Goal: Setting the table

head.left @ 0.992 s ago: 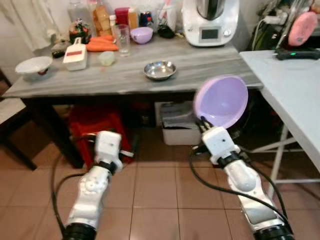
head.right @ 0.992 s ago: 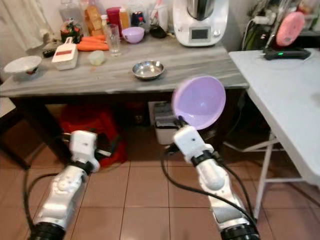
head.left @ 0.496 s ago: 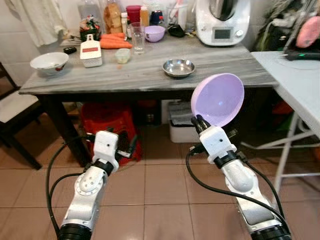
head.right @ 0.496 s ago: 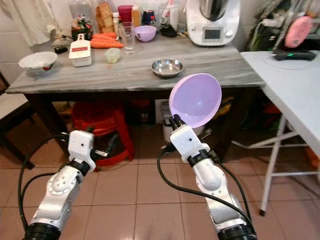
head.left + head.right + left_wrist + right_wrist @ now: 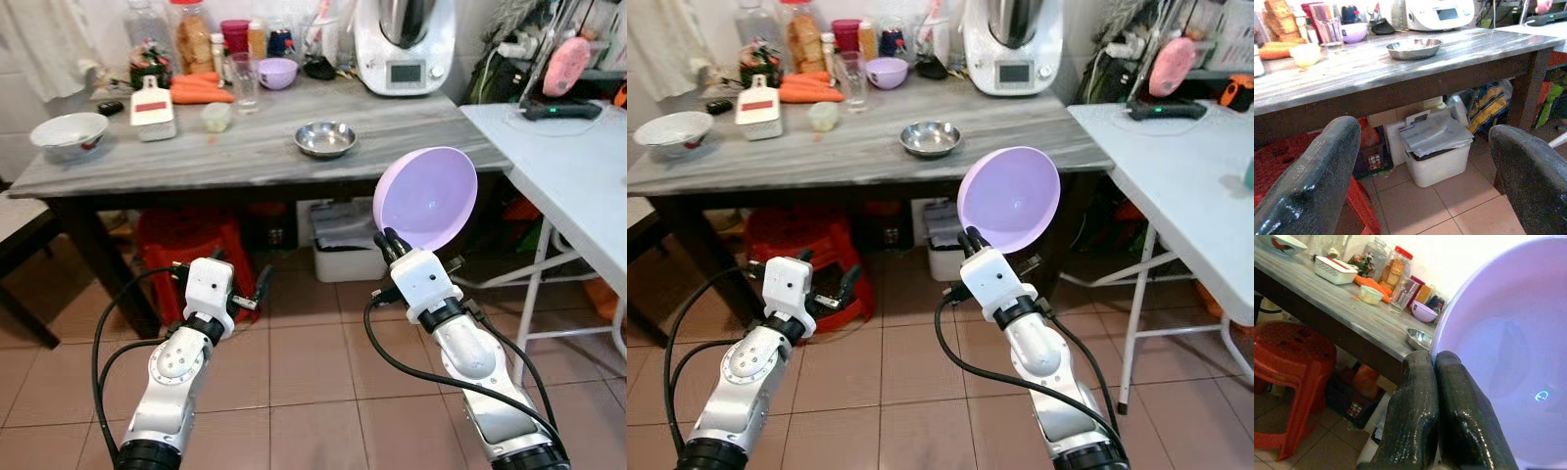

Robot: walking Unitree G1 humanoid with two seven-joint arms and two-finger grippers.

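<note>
Right gripper [image 5: 389,240] has the purple bowl [image 5: 426,198] up in the air, in front of the grey desk [image 5: 255,147] and near the white desk [image 5: 578,176] on the right. Fingers [image 5: 1420,431] pinched tight on the rim, one each side of the wall. Bowl's tipped up on edge, inside facing the camera, nothing in it.

Looks like thin plastic, so prob light and stiff enough, not fragile. But smooth, glossy = slippery, and a rim pinch at one spot lets it swing or twist if the arm jerks. Rim's the only real place to grab it, w/ the wall too wide to span. Would level it before setting down.

Left gripper [image 5: 828,284] at about desk-top height, in front of the grey desk, fingers [image 5: 1312,176] spread wide, holding nothing.

On the grey desk: steel dish [image 5: 325,137], small purple bowl [image 5: 278,72], glass [image 5: 244,80], carrots [image 5: 201,93], white bowl [image 5: 69,132].
</note>
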